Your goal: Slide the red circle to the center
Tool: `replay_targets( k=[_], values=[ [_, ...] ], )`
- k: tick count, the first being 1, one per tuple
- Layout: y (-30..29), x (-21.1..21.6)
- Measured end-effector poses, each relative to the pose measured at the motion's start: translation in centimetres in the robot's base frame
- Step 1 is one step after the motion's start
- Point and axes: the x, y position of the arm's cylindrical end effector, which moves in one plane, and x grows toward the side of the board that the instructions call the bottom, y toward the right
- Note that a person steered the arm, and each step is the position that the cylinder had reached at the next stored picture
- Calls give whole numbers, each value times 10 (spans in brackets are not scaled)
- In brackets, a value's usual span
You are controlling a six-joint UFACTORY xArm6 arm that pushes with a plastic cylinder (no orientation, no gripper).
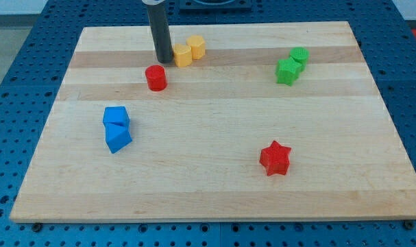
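Observation:
The red circle [155,77] is a short red cylinder on the wooden board [214,199], in the upper left part. My tip [164,59] stands just above it and slightly to its right in the view, a small gap apart from it. The dark rod rises from there to the view's top. Two yellow blocks [189,51] sit right of the tip, the nearer one almost touching the rod.
Two blue blocks [116,127] lie at the left, one against the other. Two green blocks [292,65] lie at the upper right. A red star [275,158] lies at the lower right. A blue perforated table surrounds the board.

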Motion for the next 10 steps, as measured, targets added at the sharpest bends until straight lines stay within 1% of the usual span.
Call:
replay_targets(
  k=[4,5,6,7,9,10],
  values=[
    [9,-3],
    [-17,-3],
    [-61,-3],
    [-94,-2],
    [-89,23],
    [-66,28]
  ],
)
